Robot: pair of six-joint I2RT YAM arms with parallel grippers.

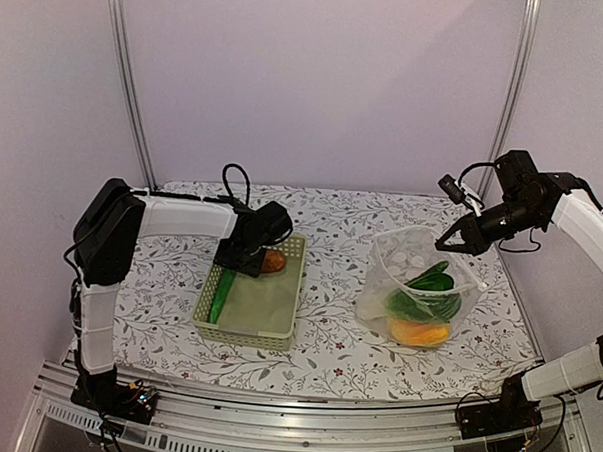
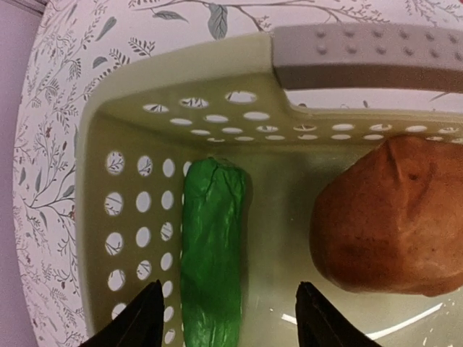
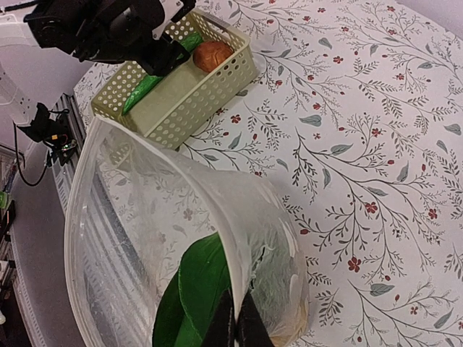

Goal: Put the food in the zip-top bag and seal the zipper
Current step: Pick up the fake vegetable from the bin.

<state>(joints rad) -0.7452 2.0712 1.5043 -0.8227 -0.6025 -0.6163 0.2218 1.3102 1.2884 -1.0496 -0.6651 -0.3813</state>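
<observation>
Clear dotted zip-top bag [image 1: 412, 253] stood open, green and orange food [image 1: 423, 301] inside.
The right gripper [image 1: 453, 243] pinched its rim from above. The left gripper [image 2: 228, 303], spread wide and empty, hung over the basket [image 2: 94, 217], a green vegetable [image 2: 211, 246] beneath it, a reddish-brown piece [image 2: 391, 217] just beside.

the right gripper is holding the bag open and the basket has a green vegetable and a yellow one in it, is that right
Nearly. The second piece in the basket is reddish-brown food, not yellow; the left wrist view shows it beside the green vegetable. The right gripper does pinch the rim of the bag, whose mouth is open.
</observation>
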